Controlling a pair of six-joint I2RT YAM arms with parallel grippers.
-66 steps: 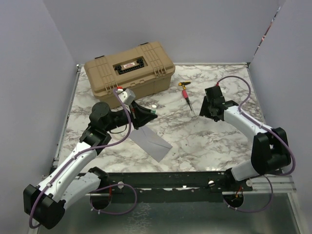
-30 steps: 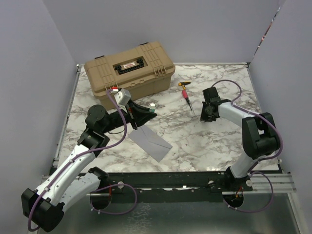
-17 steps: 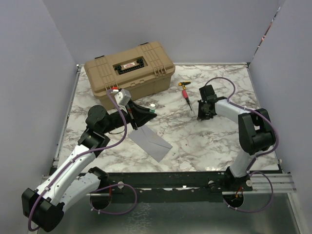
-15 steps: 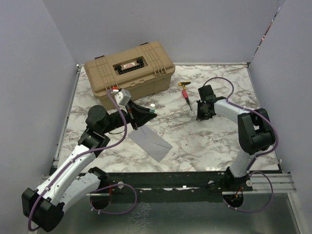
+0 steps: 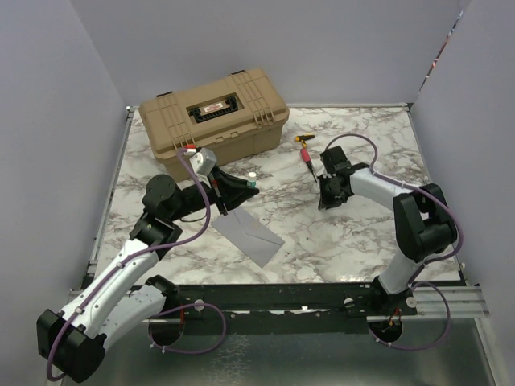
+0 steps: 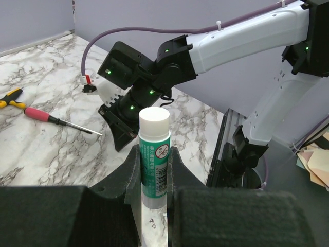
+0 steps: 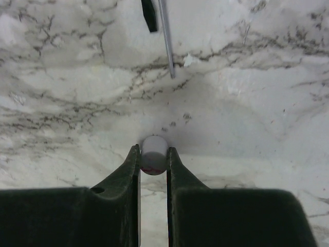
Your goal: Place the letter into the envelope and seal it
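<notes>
The grey-lilac envelope point(image 5: 251, 232) lies flat on the marble table, near the front centre. The letter is hidden. My left gripper point(image 5: 246, 188) point(image 6: 154, 154) hovers just behind the envelope's far corner, shut on an upright green glue stick point(image 6: 154, 159) point(image 5: 254, 182) with a white top. Across the table, my right gripper point(image 5: 325, 198) point(image 7: 153, 152) is low over the marble, its fingertips shut on a small white cap point(image 7: 153, 153) with a red mark.
A tan case point(image 5: 213, 108) stands at the back left. A red-handled screwdriver point(image 5: 311, 163) point(image 7: 165, 36) point(image 6: 51, 117) and a yellow-handled tool point(image 5: 302, 139) lie just behind the right gripper. Purple cables loop off both arms.
My right arm has swung left and nearer, bringing its gripper down towards the table's middle. The left arm, glue stick and envelope have stayed put over the last second.
</notes>
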